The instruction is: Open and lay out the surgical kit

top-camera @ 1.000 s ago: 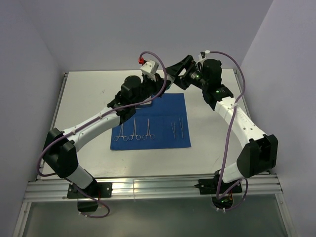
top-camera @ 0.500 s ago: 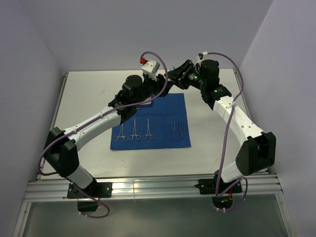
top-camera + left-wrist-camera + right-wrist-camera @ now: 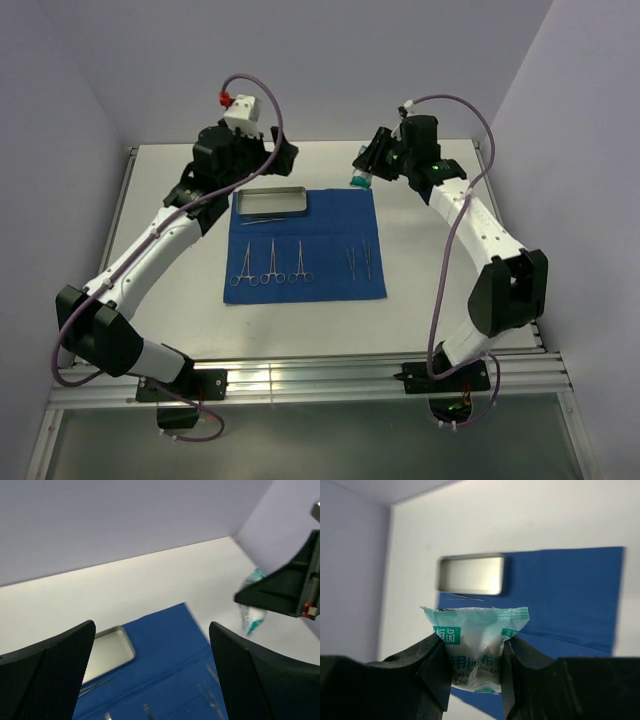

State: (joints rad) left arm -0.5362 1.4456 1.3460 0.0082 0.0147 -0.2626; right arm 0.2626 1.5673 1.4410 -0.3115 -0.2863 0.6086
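Inside right claw [image 3: 475, 662], packet [image 3: 475, 630] sides covered

The right gripper [image 3: 474, 640] hides the sides of the packet [image 3: 476, 621].

The only print stands on the packet [image 3: 475, 640], a white and green one, seen from the right wrist. Near its upper left is a small green box with two white Chinese characters. A second green box near the upper right is cut off at a fold. Below runs a row of larger green Chinese characters, partly hidden by the fingers [image 3: 432, 665] of the right tool [image 3: 476, 652] pinching it. I cannot read any of them surely. In the other two views the packet is too small or blurred to read.
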